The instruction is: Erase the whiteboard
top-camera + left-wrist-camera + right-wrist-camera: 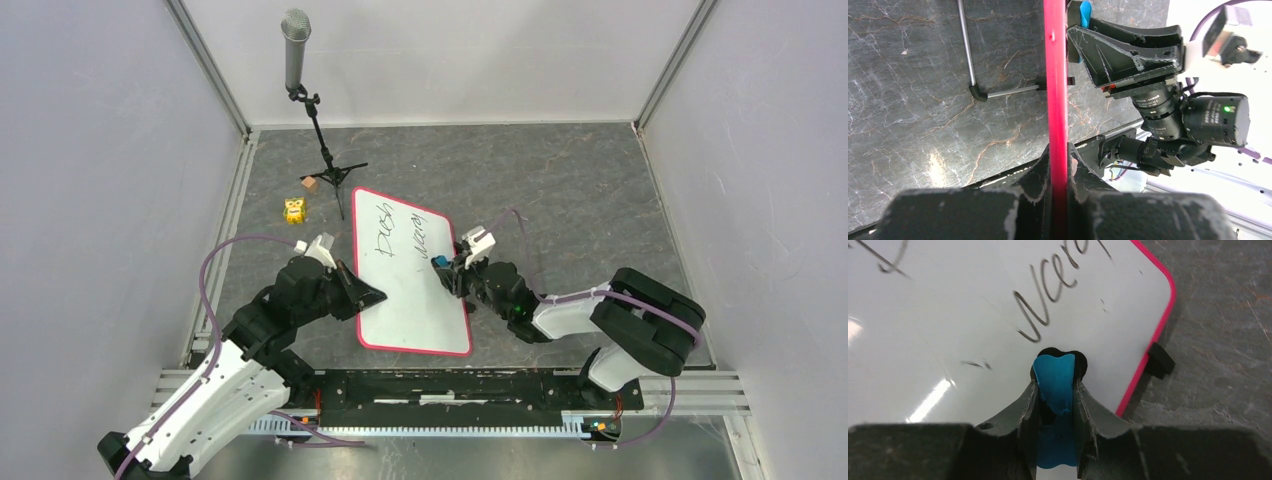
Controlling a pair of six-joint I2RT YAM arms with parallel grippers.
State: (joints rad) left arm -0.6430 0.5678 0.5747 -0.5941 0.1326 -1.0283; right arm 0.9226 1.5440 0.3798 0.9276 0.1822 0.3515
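The whiteboard [410, 275] is tilted up mid-table between the arms, left gripper [378, 295] clamping tight on its left rim, right gripper [445, 268] pinching the blue eraser [1054, 380] by the writing [405, 235] (pushing too hard risks the board slipping free).

The top external camera hangs high above and behind the 2 arm bases, facing down and far, and takes in the whole table [560, 180]. The left wrist camera sits close behind the left gripper [1058, 167] and faces right, level with the whiteboard [1055, 75], which it sees edge-on, with the right gripper [1079, 22] beyond. The right wrist camera looks down, left and far, very near the board's writing, over the blue eraser [1055, 380]. All 3 views share the whiteboard.
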